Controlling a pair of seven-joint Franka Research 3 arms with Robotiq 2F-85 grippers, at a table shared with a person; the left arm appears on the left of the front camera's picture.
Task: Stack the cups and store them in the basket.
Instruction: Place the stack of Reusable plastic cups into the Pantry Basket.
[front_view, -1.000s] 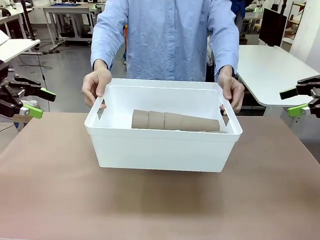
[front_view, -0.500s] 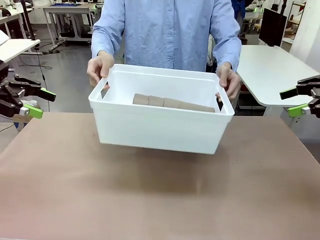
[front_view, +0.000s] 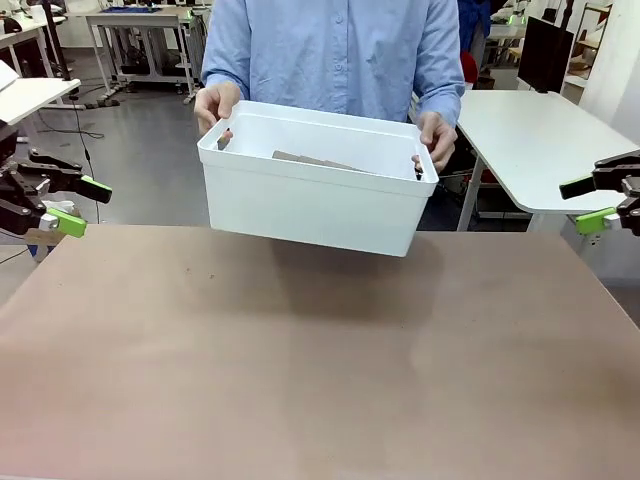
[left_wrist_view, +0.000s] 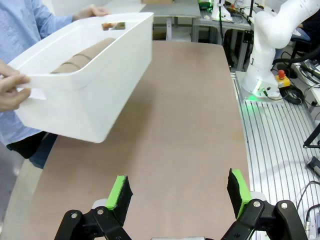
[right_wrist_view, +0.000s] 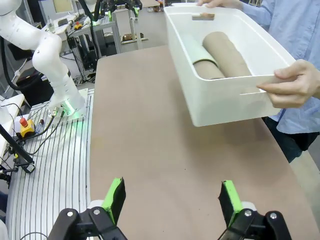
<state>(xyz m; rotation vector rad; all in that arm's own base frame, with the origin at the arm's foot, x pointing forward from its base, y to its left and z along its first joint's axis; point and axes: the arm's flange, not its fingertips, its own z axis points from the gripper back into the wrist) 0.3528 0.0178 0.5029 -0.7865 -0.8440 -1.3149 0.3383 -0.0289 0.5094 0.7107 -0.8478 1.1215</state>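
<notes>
A person's hands (front_view: 216, 103) grip the slot handles of the white basket (front_view: 310, 205) and hold it in the air over the table's far edge. Inside it a nested stack of tan cups (front_view: 311, 160) lies on its side. The basket (left_wrist_view: 95, 95) and the cups (left_wrist_view: 80, 59) also appear in the left wrist view. In the right wrist view the cups (right_wrist_view: 227, 55) lie in the basket (right_wrist_view: 225, 102), and a paler greenish cup (right_wrist_view: 192, 50) lies beside them. My left gripper (front_view: 85, 206) (left_wrist_view: 178, 189) hangs open off the table's left side. My right gripper (front_view: 580, 204) (right_wrist_view: 172, 197) is open at the right side.
The brown table (front_view: 300, 350) stretches between the two arms. A white table (front_view: 540, 130) stands behind at the right. My right arm's base (left_wrist_view: 267, 50) and my left arm's base (right_wrist_view: 55, 75) stand beside the table's ends.
The person has lifted the basket with the cups off the table and drawn it back and up. Neither gripper has moved.
</notes>
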